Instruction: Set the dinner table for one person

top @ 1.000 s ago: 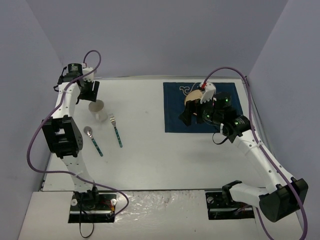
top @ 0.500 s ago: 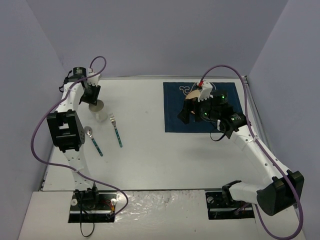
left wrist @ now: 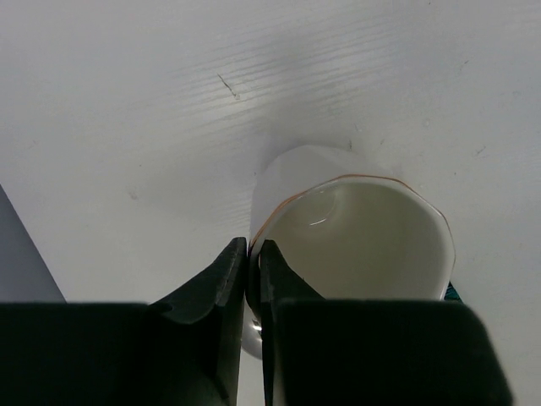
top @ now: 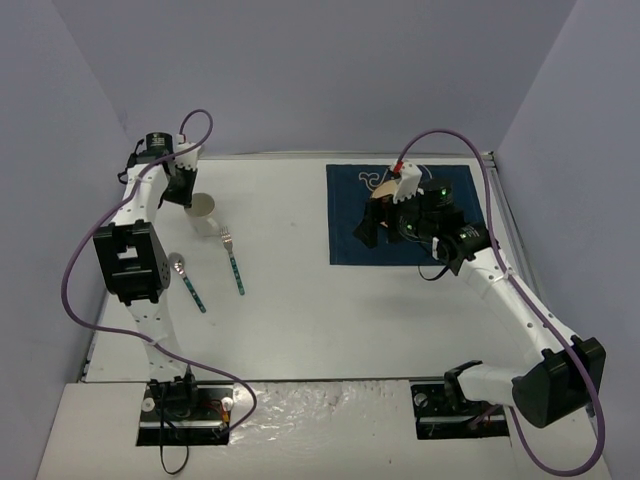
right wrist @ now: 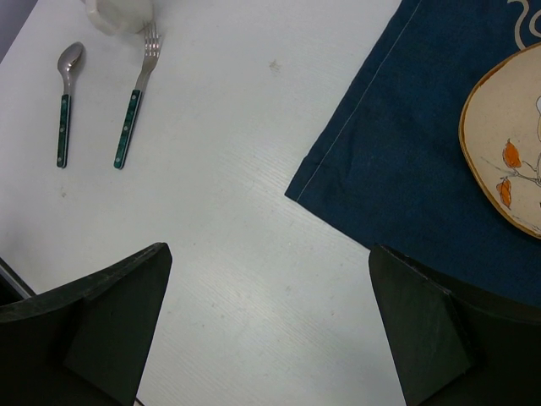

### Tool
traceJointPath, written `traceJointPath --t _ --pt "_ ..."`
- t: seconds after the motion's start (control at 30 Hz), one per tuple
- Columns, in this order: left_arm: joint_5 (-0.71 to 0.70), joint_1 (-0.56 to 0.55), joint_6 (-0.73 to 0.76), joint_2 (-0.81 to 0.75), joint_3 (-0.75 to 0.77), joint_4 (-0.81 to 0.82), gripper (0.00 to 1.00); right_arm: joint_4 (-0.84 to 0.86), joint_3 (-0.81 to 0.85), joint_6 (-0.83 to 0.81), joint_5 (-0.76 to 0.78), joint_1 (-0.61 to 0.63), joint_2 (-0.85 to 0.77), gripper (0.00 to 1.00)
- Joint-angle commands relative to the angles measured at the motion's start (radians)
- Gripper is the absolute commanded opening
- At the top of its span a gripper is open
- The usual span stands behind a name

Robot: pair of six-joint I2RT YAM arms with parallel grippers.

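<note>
Surface: white dinner table point(top: 300, 320) fills the top view, grey-violet walls behind.
Left arm: we see the left gripper point(left wrist: 252, 258) pinching a white cup point(left wrist: 355, 245) by its rim, upper left of the table.
Right arm: right gripper point(right wrist: 269, 262) fingers spread wide, above the navy placemat point(right wrist: 397, 152) edge, upper right.
Placemat: plate point(right wrist: 507, 144) on it.
Cutlery: fork point(right wrist: 135, 93) and spoon point(right wrist: 66, 93) side by side near the cup.
</note>
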Motion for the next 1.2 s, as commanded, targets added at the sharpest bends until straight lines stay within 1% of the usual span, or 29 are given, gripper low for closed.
traceJointPath --t 0.0,0.07,0.2,0.23,0.3,0.4,0.43,0.5,0.67,0.77,1.17 --pt "-0.018 -0.007 -0.054 -0.162 0.038 0.036 0.0 0.069 0.055 -0.039 -0.031 0.028 0.009 1.0" --pt "-0.05 -0.029 -0.13 -0.225 0.05 0.031 0.0 0.08 0.083 -0.063 -0.013 0.067 0.033 1.0" --pt "-0.16 -0.122 -0.248 -0.278 0.068 -0.004 0.0 0.097 0.146 -0.087 0.047 0.162 0.092 1.0" --pt "-0.173 -0.172 -0.315 -0.295 0.07 -0.021 0.0 0.109 0.172 -0.097 0.076 0.198 0.122 0.99" --pt "-0.181 -0.219 -0.421 -0.32 0.068 -0.045 0.0 0.125 0.212 -0.106 0.12 0.238 0.164 0.98" --pt "-0.226 -0.288 -0.493 -0.342 0.076 -0.075 0.0 0.142 0.255 -0.122 0.189 0.301 0.21 0.95" --pt "-0.239 -0.325 -0.516 -0.349 0.082 -0.086 0.0 0.149 0.273 -0.144 0.209 0.326 0.233 0.94" --pt "-0.242 -0.367 -0.582 -0.356 0.099 -0.111 0.0 0.159 0.299 -0.166 0.234 0.352 0.267 0.92" --pt "-0.284 -0.456 -0.612 -0.33 0.2 -0.202 0.0 0.215 0.341 -0.194 0.263 0.385 0.327 0.85" --pt "-0.289 -0.482 -0.63 -0.325 0.234 -0.22 0.0 0.222 0.354 -0.196 0.274 0.395 0.352 0.82" --pt "-0.271 -0.546 -0.66 -0.307 0.261 -0.234 0.0 0.277 0.361 -0.215 0.293 0.404 0.395 0.65"
